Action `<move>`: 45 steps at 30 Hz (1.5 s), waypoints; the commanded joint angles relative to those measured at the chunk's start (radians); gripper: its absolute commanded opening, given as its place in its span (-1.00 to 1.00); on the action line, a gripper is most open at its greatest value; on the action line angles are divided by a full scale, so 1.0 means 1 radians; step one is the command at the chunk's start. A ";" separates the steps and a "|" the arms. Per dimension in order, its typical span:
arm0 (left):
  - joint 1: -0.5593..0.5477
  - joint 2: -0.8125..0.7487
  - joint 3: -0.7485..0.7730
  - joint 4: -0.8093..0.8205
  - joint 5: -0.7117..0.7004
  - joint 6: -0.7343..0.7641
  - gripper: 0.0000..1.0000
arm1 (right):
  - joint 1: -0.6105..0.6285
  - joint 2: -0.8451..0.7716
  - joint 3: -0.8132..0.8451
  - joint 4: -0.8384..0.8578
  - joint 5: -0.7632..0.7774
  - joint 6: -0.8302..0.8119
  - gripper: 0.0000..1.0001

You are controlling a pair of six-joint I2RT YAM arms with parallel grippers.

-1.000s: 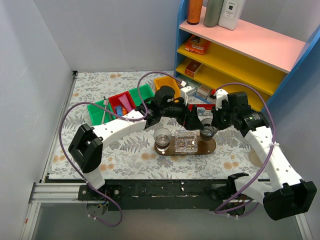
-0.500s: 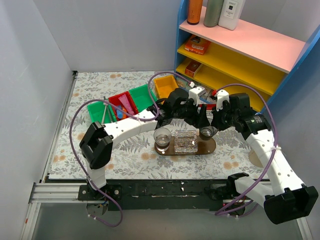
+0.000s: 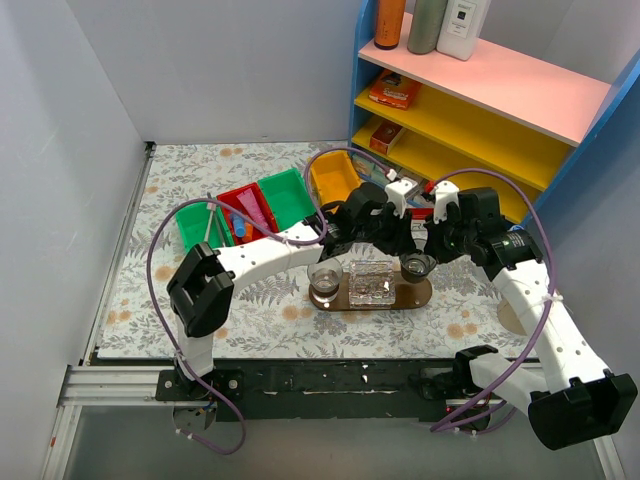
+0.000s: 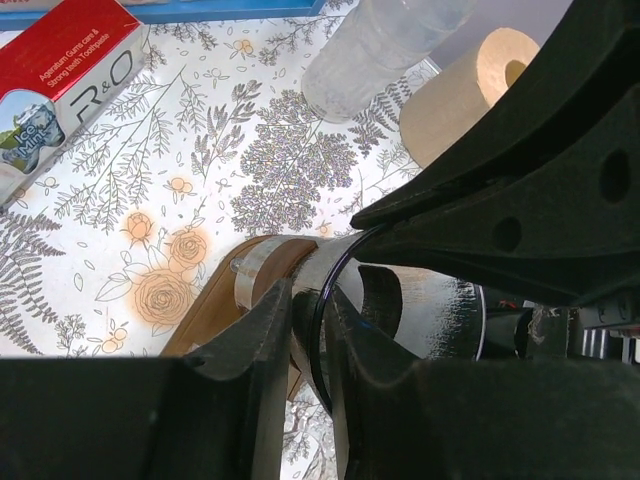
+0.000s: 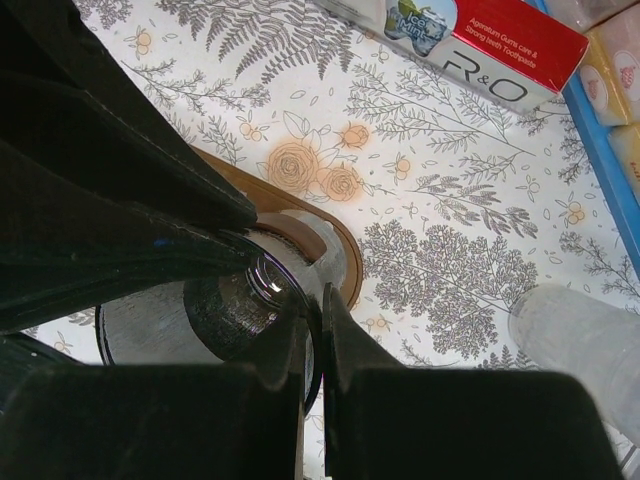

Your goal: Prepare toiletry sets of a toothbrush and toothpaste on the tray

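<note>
Now: left gripper (image 4: 308, 322) has swung over from the bins' side and closed down from wide open; its jaws pinch the rim of the glass cup (image 3: 416, 265) at the right end of the tray (image 3: 426, 292).
Other arm: right gripper (image 5: 312, 335) is clamped thin on the same rim.
Task item: toothpaste (image 3: 249, 208), a red and white box, lies on the table, behind the tray; none on it.
Meaning: probably a two-arm cup move or handover; no set is started.

Pale walls (image 3: 230, 70), blue shelf unit (image 3: 362, 80), floral table cover (image 3: 200, 165), perhaps cloth
</note>
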 commanded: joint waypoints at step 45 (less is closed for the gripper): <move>-0.094 -0.053 -0.010 0.148 -0.467 -0.199 -1.00 | 0.002 -0.026 -0.093 0.117 0.179 0.405 -0.35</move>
